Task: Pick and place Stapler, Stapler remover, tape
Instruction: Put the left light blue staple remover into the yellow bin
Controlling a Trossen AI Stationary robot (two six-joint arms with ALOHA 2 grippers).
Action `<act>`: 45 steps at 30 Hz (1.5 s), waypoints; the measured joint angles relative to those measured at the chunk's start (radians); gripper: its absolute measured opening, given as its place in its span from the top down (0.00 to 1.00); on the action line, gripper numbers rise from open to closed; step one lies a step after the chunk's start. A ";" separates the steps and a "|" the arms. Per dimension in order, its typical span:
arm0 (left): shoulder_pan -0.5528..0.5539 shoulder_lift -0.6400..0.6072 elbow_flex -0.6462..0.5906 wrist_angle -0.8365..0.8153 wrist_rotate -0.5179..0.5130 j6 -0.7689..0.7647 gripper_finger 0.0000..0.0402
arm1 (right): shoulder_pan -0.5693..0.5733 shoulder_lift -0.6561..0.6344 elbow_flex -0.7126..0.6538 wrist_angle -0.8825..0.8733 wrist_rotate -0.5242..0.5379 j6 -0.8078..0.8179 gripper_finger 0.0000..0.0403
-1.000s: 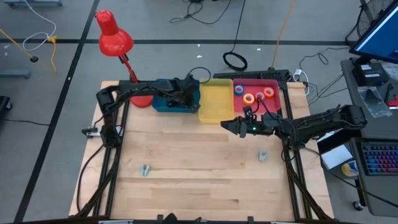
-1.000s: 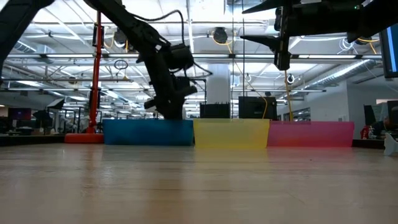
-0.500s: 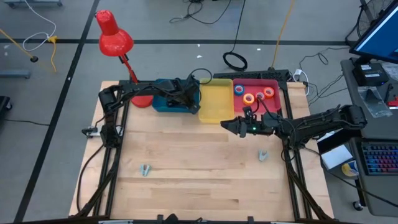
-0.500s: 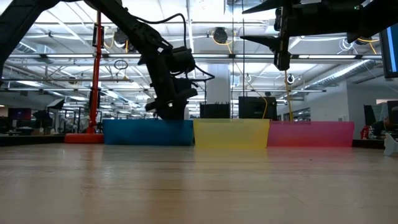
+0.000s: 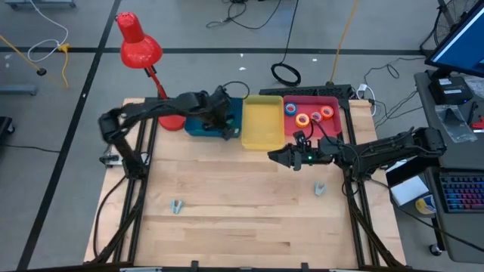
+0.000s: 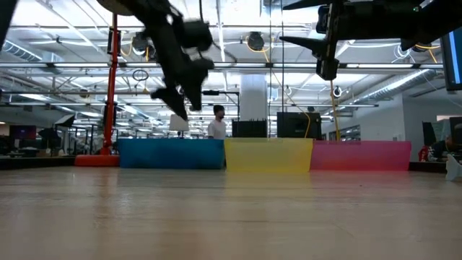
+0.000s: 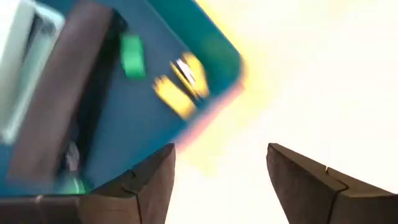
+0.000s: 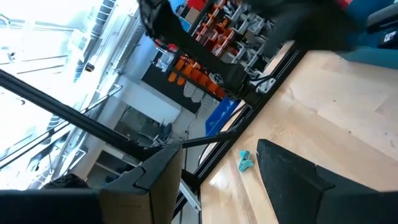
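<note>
left pincer (image 5: 224, 130): released, nothing held, above blue bin (image 5: 198, 125) | right pincer (image 5: 274, 155): released, hovering by yellow bin (image 5: 262, 123) | tape (image 5: 302, 119): rolls in red bin (image 5: 335, 128)

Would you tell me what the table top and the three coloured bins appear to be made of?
Table top: pale wood, seemingly jointed boards, with visible grain and seams. Blue bin, yellow bin and pink bin: probably plastic, with smooth, uniformly coloured, slightly translucent-looking walls.
</note>
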 joint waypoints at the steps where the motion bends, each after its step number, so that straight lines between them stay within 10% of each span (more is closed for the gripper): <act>1: -0.022 -0.038 0.000 -0.042 0.000 -0.019 0.37 | 0.000 0.000 0.000 0.001 0.000 -0.002 0.50; 13: -0.556 -0.300 -0.012 -0.524 -0.198 -0.655 0.37 | 0.000 0.000 0.000 0.009 0.002 -0.043 0.50; 25: -0.989 -0.294 -0.310 -0.359 -0.196 -1.323 0.37 | 0.000 0.000 0.000 0.009 0.001 -0.048 0.50; 45: -1.082 -0.254 -0.559 -0.018 -0.194 -1.484 0.37 | 0.000 0.000 0.000 0.009 0.002 -0.045 0.50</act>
